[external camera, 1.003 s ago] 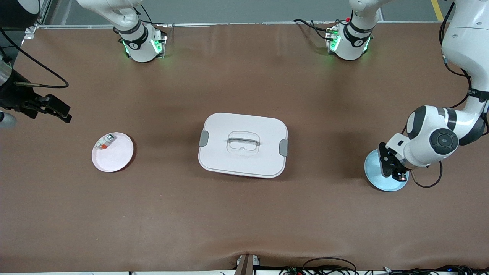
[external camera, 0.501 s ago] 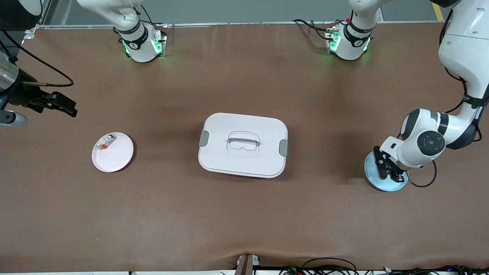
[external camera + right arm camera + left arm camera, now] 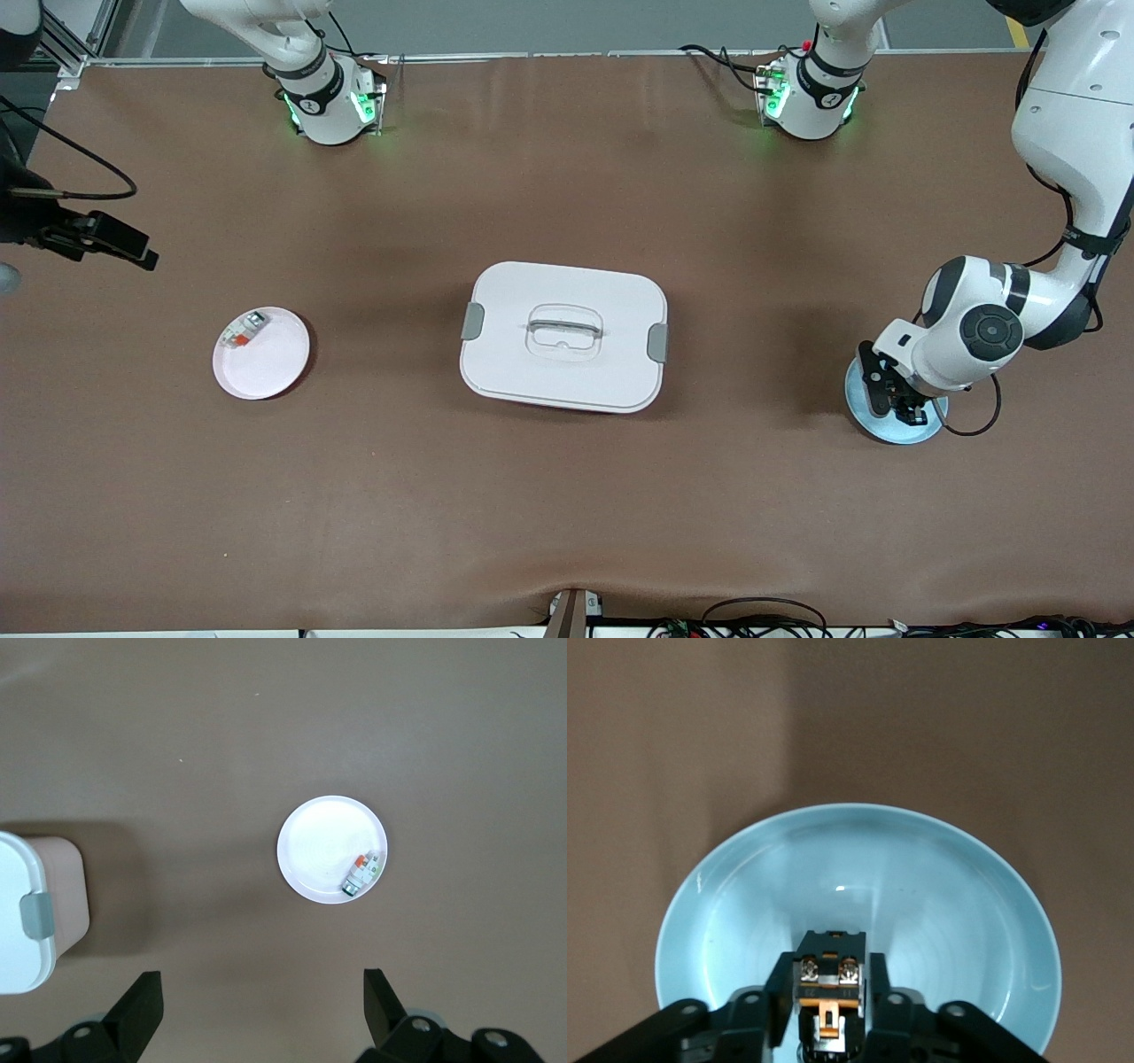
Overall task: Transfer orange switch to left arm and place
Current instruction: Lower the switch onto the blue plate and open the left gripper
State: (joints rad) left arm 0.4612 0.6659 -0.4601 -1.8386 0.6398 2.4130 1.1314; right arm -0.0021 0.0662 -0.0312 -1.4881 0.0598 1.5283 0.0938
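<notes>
Left wrist view: left end effector (image 3: 829, 988) releases orange switch (image 3: 828, 950) over plate (image 3: 939, 895); right end effector (image 3: 263, 999) gapes.

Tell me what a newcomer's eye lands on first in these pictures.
The big white box with grey latches sits mid-table, biggest thing there. At the left arm's end, the left hand is low over a light blue plate with the orange switch between its fingers. At the right arm's end a pink plate carries a white-grey piece.
</notes>
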